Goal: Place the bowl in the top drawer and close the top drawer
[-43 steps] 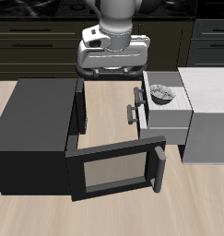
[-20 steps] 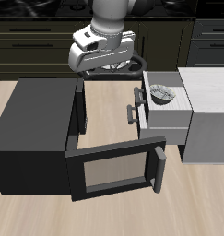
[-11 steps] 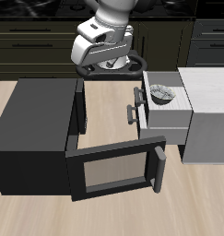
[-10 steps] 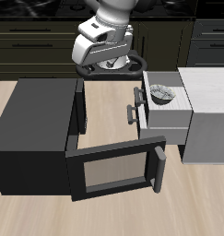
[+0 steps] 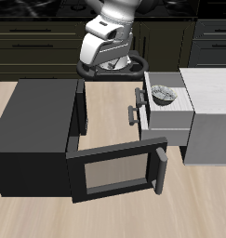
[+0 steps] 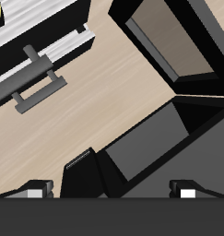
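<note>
Bare table point(image 5: 110, 112) at center gives open passage; open top drawer point(image 5: 166, 113) blocks 3 o'clock, black box cabinet point(image 5: 35, 135) 9 o'clock, swung-out framed door point(image 5: 114, 172) 6 o'clock.

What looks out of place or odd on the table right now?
Nothing is spilled or damaged. The black box cabinet's framed door hangs wide open toward the table's front edge, and the top drawer is pulled out with the bowl sitting upright inside.
</note>
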